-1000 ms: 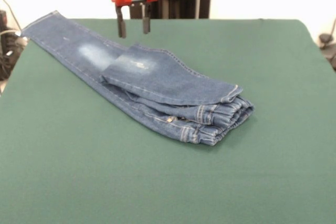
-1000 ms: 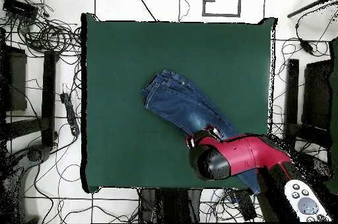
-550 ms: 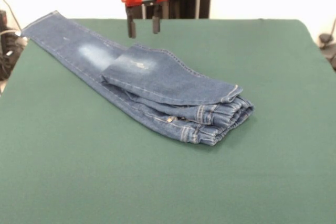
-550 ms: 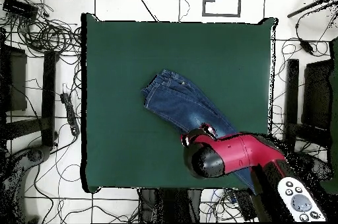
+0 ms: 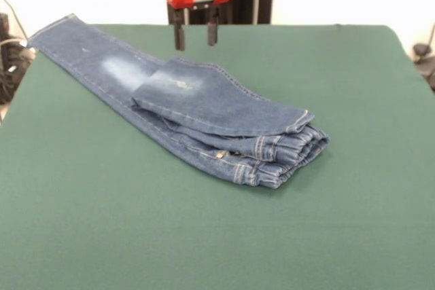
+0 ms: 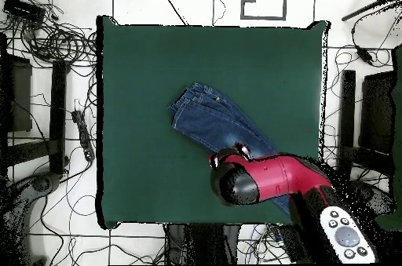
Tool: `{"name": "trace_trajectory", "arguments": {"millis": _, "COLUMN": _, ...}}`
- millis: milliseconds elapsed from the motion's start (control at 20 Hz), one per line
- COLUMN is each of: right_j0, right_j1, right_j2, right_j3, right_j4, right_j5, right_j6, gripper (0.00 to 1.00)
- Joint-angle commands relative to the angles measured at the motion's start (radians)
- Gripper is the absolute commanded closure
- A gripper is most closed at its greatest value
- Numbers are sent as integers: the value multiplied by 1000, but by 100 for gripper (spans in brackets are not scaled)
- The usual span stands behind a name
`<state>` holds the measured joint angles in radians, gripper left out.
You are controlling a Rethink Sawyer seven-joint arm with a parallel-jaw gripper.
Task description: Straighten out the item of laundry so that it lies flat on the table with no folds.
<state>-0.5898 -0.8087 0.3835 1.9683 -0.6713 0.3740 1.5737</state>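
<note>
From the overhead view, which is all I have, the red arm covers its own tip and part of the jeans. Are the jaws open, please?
Observer: Yes. In the front view the gripper points down with its jaws open, holding nothing.
Operator: Do they touch the jeans?
Observer: No. They hang clear of the jeans, and green table shows just under their tips.
Operator: Does the cloth lie flat?
Observer: No. One leg is folded back over the other, and its hem rests on the gathered waistband.
</note>
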Motion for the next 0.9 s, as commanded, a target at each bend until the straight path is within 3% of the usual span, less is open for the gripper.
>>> {"name": "trace_trajectory", "arguments": {"millis": 50, "right_j0": 91, "right_j1": 56, "right_j2": -59, "right_j3": -77, "right_j4": 107, "right_j5": -29, "right_j6": 263, "gripper": 0}}
{"name": "trace_trajectory", "arguments": {"millis": 900, "right_j0": 184, "right_j1": 48, "right_j2": -201, "right_j3": -79, "right_j4": 238, "right_j5": -16, "right_j6": 255, "gripper": 0}}
